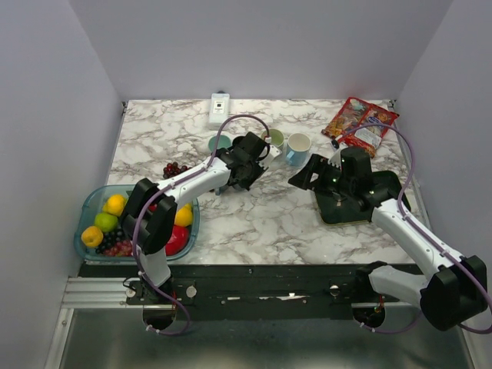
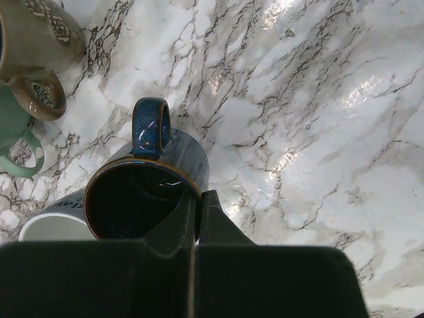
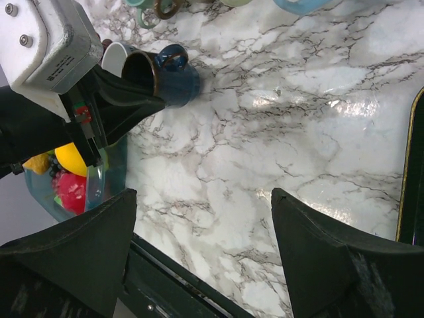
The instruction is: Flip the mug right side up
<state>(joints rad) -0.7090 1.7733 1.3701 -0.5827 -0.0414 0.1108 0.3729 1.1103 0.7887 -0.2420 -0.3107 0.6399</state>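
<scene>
The mug (image 2: 154, 173) is dark blue with a brown rim. It is tilted, with its dark mouth facing the left wrist camera and its handle on the far side. My left gripper (image 2: 197, 207) is shut on its rim, one finger inside and one outside. In the right wrist view the mug (image 3: 175, 74) hangs from the left fingers (image 3: 126, 93), with its mouth turned towards the left gripper's housing. In the top view the left gripper (image 1: 256, 158) covers the mug. My right gripper (image 3: 199, 245) stands open over bare marble, holding nothing, to the right of the mug (image 1: 304, 178).
A brown mug (image 2: 32, 41), a green mug (image 2: 12, 136) and a white mug (image 2: 53, 224) stand close to the held one. A light blue mug (image 1: 298, 146) and snack bags (image 1: 360, 124) are at the back right. A fruit bowl (image 1: 91, 206) sits front left, with a black tray (image 1: 347, 213) under the right arm.
</scene>
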